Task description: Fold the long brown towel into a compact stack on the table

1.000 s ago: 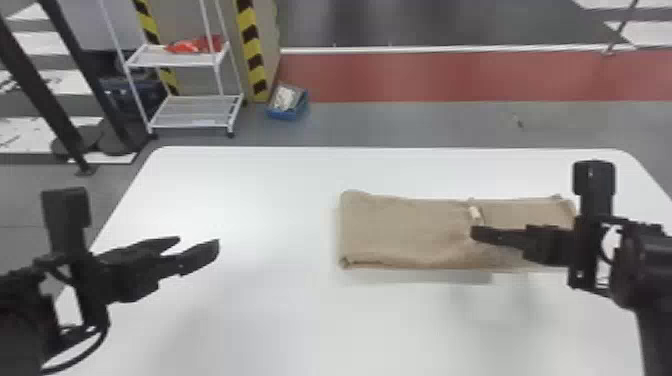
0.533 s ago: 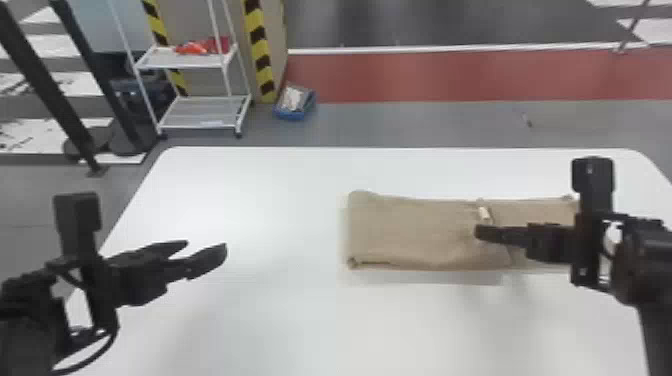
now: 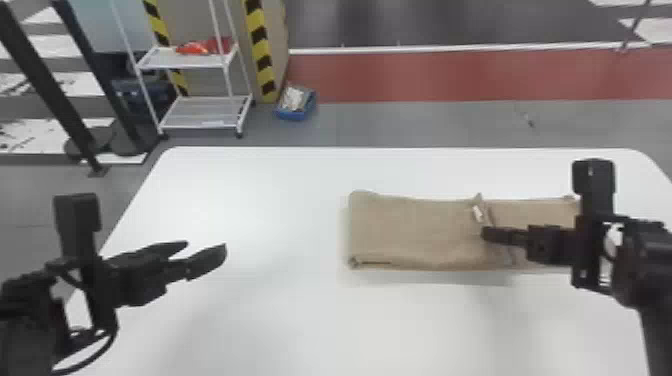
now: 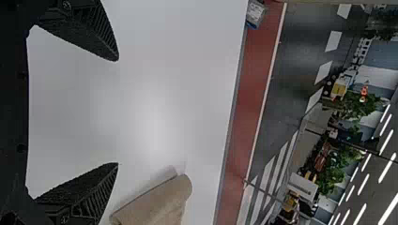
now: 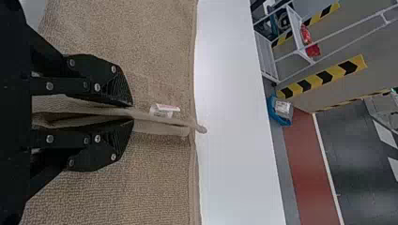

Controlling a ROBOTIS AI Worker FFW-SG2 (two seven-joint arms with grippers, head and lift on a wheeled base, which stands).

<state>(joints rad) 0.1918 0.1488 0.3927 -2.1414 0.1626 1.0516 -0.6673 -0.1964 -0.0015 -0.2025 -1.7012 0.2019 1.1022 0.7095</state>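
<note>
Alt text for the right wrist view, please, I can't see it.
The right gripper pinches a raised fold of the brown towel, with a small white tag beside its fingertips. The towel lies on a white table; beyond are striped posts and a white rack.

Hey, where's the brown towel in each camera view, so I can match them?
Head view: brown towel, right of centre.
Left wrist view: its end, beyond one finger.
Right wrist view: beneath the right pincer, a fold pinched.
Shared landmark: the blue bin on the floor.
</note>
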